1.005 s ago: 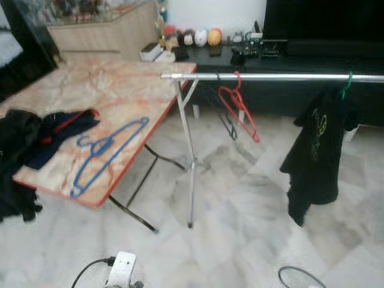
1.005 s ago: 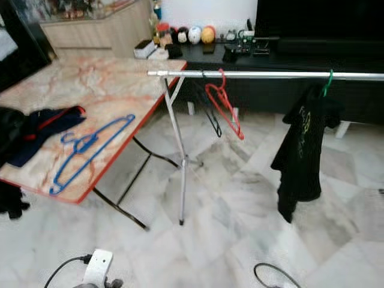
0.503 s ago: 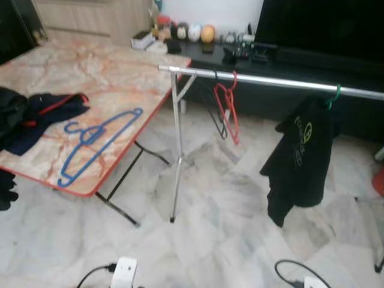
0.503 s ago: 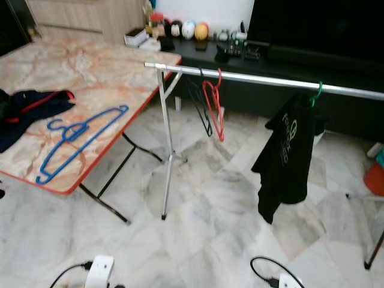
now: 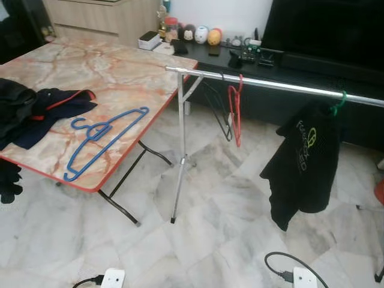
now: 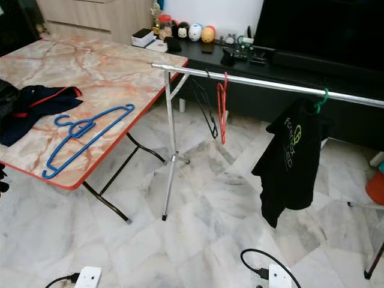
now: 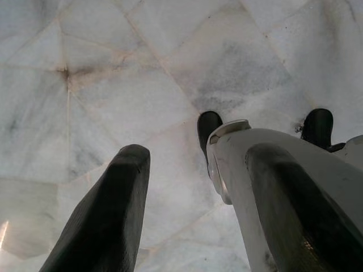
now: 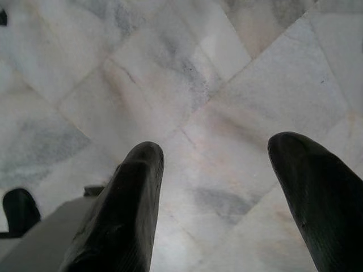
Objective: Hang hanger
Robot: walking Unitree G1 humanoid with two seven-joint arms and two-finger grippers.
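While both arms moved at the robot's sides, I logged the scene from the head cameras. The blue hanger (image 5: 103, 140) lay flat on the marble-patterned folding table (image 5: 120, 72), close to the table's near right edge, its hook pointing toward the dark clothes (image 5: 36, 111) heaped at the near left corner. Hanger and clothes looked just apart, though I could not be sure at that angle.

To the right of the table stood the silver clothes rail (image 5: 270, 84), its upright pole (image 5: 178, 156) just off the table's right edge. A red hanger (image 5: 234, 111) and a black hanger (image 5: 219, 114) hung side by side near the rail's left end. Further right, a black T-shirt (image 5: 303, 162) with a green logo hung from a green hanger hook (image 5: 341, 102).

Behind the rail ran a low black TV cabinet (image 5: 300, 90) with small round figurines (image 5: 204, 34) at its left end. At the near edge of the view showed white parts of the robot's two arms with black cables.

Left wrist view: left gripper (image 7: 193, 192) pointed down at the floor, fingers (image 7: 113, 209) spread apart, nothing between them. I noted a silver leg and black feet of the robot beyond.

Right wrist view: right gripper (image 8: 227, 187) also aimed at the floor, fingers (image 8: 130, 209) spread wide, holding nothing.
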